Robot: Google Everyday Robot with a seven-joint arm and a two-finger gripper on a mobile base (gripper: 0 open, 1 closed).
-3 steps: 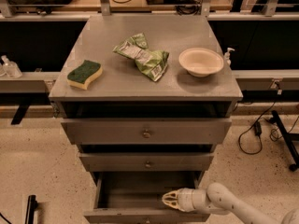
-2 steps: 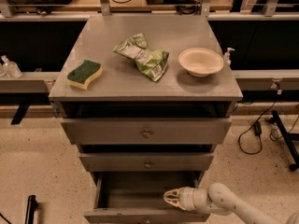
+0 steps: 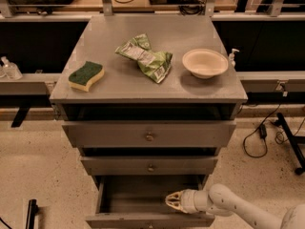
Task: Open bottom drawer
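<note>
1. Cabinet (image 3: pixel 71 97): a grey unit with three drawers, seen from the front and above. Its base is cut off by the lower frame edge.

2. Bottom drawer (image 3: pixel 128 199): it stands open, projecting forward of the two fronts above it. The plain grey interior is exposed. Its rear is shadowed under the middle drawer (image 3: pixel 119 166). Only the top strip of the front panel is visible, and the rest is cut off at the lower frame edge. The knob cannot be made out with certainty.

3. Gripper (image 3: pixel 170 202): it is located over the right half of the bottom drawer's interior, just behind the front panel, pointing left. Whether the gripper is open or closed cannot be determined. Contact with the drawer cannot be confirmed either.

4. Arm (image 3: pixel 228 206): it enters from the lower right corner. The upper links are out of frame.

5. Top drawer (image 3: pixel 109 135): the front sits slightly forward, with a dark gap above it. The contents are hidden.

6. Cabinet top, from left to right: sponge (image 3: pixel 86 75), crumpled green bag (image 3: pixel 145 58), bowl (image 3: pixel 205 62). The three items are not touching each other.

7. Dispenser (image 3: pixel 232 57): it sits behind the right edge of the cabinet and is partly hidden by it.

8. Cables (image 3: pixel 259 132): they lie on the floor to the right.
</note>
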